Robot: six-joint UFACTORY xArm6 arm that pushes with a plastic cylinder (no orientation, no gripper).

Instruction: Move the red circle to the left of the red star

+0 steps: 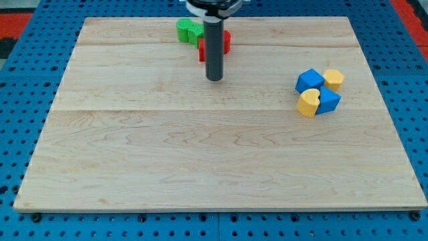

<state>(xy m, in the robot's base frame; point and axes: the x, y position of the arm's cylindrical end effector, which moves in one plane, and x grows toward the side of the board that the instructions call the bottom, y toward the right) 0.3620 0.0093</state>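
My tip point(214, 78) rests on the wooden board point(200, 167) near the view's top centre. Right behind the rod lies a red block point(226, 41), showing on both sides of the rod, with its left part lower point(201, 51). The rod hides its middle, so I cannot tell its shape or whether it is one red block or two. The tip is just below the red, toward the view's bottom. A green block point(189, 30) touches the red on its upper left.
At the view's right sits a tight cluster: a blue block point(309, 80), a yellow block point(333, 78), a yellow heart point(308, 102) and a second blue block point(328, 100). A blue pegboard point(20, 80) surrounds the board.
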